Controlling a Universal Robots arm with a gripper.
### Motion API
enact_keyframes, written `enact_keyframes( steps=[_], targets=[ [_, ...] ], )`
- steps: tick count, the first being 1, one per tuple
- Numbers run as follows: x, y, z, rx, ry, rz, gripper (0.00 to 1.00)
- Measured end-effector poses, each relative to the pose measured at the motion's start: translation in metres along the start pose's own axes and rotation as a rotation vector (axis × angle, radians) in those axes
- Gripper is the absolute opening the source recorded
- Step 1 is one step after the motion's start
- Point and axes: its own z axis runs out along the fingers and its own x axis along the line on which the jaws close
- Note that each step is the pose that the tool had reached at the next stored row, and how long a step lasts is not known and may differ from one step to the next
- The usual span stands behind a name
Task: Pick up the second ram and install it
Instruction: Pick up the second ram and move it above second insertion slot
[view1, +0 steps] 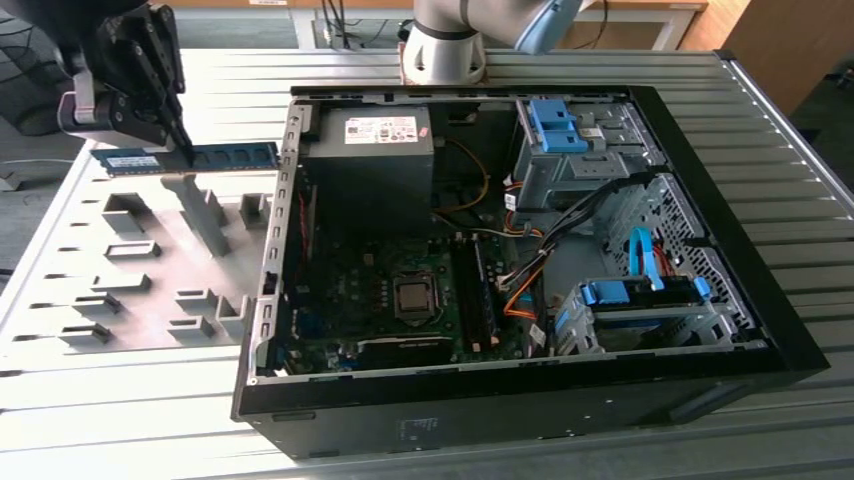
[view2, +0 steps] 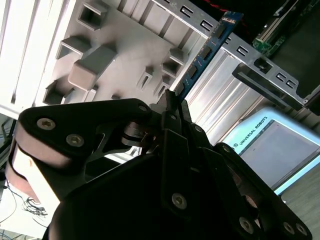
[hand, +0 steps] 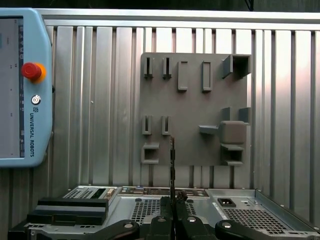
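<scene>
Gripper (view1: 180, 148) clamped on ram (view1: 234, 155), roughly mid-length I think. Ram hangs edge-down under tool, clear above fixture plate (view1: 167, 275), case (view1: 467, 425) off to side. Step: pick done, transfer not started. Install calls for ram square over slots (view1: 475, 290), then straight press.

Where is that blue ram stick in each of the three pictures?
Exterior view: ram at the exterior view's left, held in the tool by the grey plate, outside the case.
Second wrist view: a blue strip reaching out from the tool tips.
First wrist view: edge-on, a thin dark line rising from the tool, in front of the grey plate.
Shared landmark: the grey plate.
</scene>
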Motion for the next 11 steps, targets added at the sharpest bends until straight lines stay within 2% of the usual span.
enact_keyframes(
  steps=[11],
  targets=[
    [0.0,-0.0103,0.0,0.0001,-0.0001,0.0,0.14]
  ],
)
